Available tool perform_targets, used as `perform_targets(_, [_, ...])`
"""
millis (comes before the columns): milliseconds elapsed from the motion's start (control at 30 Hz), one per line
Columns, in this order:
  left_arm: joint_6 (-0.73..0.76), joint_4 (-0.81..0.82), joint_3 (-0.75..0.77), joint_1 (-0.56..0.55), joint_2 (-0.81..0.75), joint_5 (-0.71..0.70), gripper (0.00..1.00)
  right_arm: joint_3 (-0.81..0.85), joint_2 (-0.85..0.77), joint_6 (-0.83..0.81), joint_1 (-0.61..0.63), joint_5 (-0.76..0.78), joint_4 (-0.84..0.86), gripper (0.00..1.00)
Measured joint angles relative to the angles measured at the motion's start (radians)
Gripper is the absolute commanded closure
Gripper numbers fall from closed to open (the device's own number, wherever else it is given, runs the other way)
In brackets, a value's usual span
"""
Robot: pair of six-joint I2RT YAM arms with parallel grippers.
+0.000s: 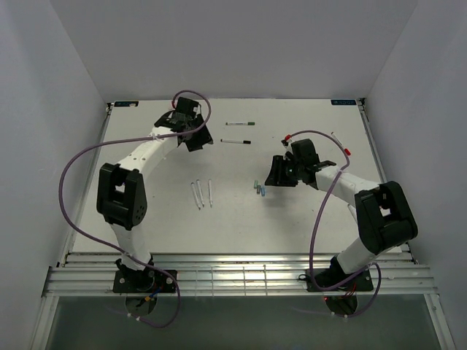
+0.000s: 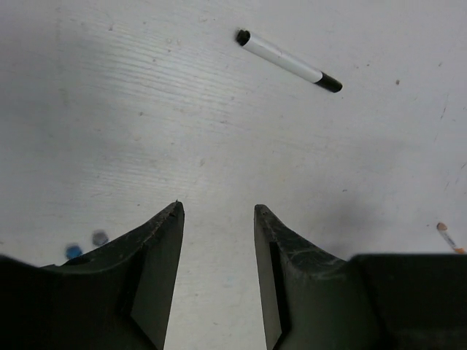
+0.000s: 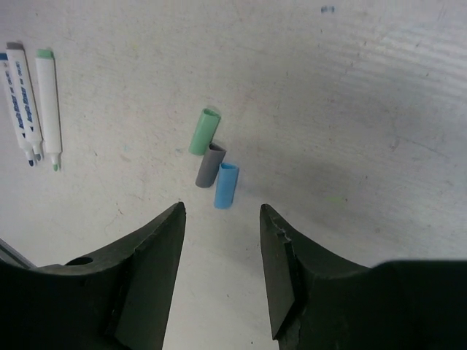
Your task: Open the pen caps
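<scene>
White surface (image 1: 306, 219), seen from above, carries the whole job. Near its middle three bare pens (image 1: 201, 193) lie side by side; well apart to their right three loose caps (image 1: 259, 189) sit in a small cluster, so I judge three caps are already off. Toward the far edge a green-capped pen (image 1: 241, 124) and, just nearer, a black-capped pen (image 1: 236, 141) lie roughly parallel with caps on, so at least two are left. A thin white stick with a red end (image 1: 343, 144) beside the right arm may be a further pen, though it is too small to tell. The left tool (image 1: 195, 138) hangs just left of the black-capped pen; the right tool (image 1: 277, 175) hangs just beside the loose caps.

From the left wrist, the jaws stand apart with only bare surface between them, gripping nothing. The black-capped pen lies ahead, well clear of the fingers, and is dark at both ends, so I cannot tell which end is the cap. An orange-tipped point (image 2: 446, 235) shows at the right edge; what it belongs to is unclear.

From the right wrist, the jaws are likewise parted and empty. The green cap (image 3: 204, 131), grey cap (image 3: 211, 165) and blue cap (image 3: 226, 186) lie touching in a staggered row just ahead of the fingertips; the bare pens lie at the upper left with their tips exposed. Roughly half the work looks done; the capped pens at the far side are untouched.
</scene>
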Motion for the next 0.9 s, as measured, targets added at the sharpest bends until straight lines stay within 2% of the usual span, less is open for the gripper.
perform_targets(100, [-0.111,-0.01,0.078,-0.014,0.102,0.009,0.5,0.08,0.026,-0.019,-0.005,0.019,-0.04,0.5])
perform_targets(133, [-0.142,-0.013,0.098,-0.023,0.132,0.011,0.52,0.128,0.048,-0.027,-0.006,0.028,-0.046,0.54])
perform_targets(200, [-0.2,-0.024,0.127,-0.045,0.182,0.013,0.62,0.236,0.105,-0.043,-0.009,0.048,-0.055,0.58])
perform_targets(267, [-0.245,-0.029,0.148,-0.069,0.222,0.014,0.76,0.349,0.173,-0.06,-0.013,0.056,-0.058,0.81])
perform_targets(300, [-0.264,-0.031,0.153,-0.076,0.237,0.015,0.93,0.403,0.206,-0.068,-0.015,0.058,-0.055,0.87])
perform_targets(333, [-0.287,-0.033,0.16,-0.085,0.251,0.016,1.0,0.453,0.24,-0.072,-0.017,0.065,-0.055,0.92])
perform_targets(600, [-0.349,-0.029,0.188,-0.1,0.332,0.005,1.0,0.758,0.515,-0.113,-0.024,0.104,-0.036,0.92])
perform_targets(900, [-0.372,-0.021,0.302,-0.095,0.446,-0.031,1.0,0.992,0.764,-0.151,-0.024,0.089,-0.011,0.92])
